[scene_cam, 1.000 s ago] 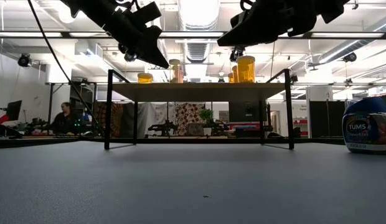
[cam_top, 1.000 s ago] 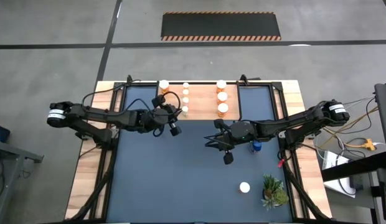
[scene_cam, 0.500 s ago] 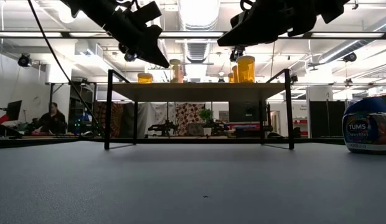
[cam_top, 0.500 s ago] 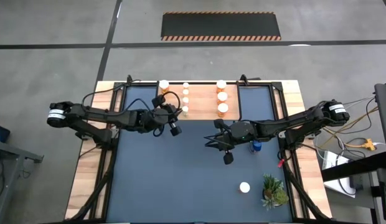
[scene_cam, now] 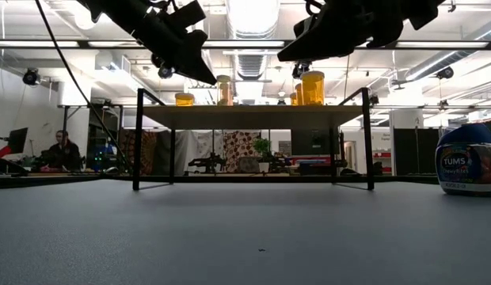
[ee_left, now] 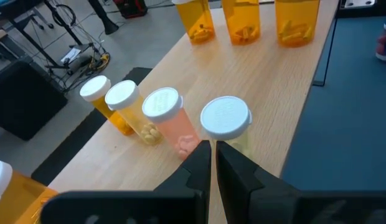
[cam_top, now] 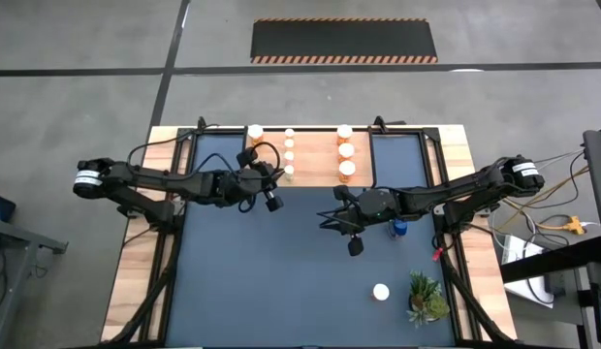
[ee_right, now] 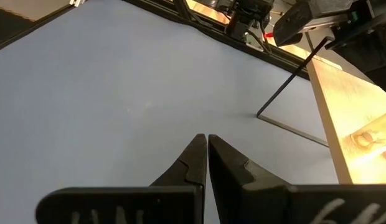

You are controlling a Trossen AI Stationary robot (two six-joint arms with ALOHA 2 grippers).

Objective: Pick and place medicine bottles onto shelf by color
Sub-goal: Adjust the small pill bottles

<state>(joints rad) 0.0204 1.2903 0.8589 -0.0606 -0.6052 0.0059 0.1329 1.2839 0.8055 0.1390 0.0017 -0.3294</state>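
i am noting the left gripper (ee_left: 210, 163) hovering by the shelf (cam_top: 315, 155), fingers pinched together, empty; right gripper (ee_right: 205, 155) likewise. blue bottle (cam_top: 399, 229) sitting on the mat; light, rigid, slick—grasp mid-body.

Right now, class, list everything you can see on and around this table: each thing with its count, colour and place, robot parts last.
Shelf: one, light wood on black legs, table's far edge.
Medicine bottles on shelf: eight white caps, orange or pale bodies.
White-capped bottle: one, on mat, near the plant.
Blue bottle: one, on mat, beside right arm.
Plant: one, green, near right corner.
Mat: one, dark blue.
Left gripper: shut, by shelf's front edge.
Right gripper: shut, over mat.
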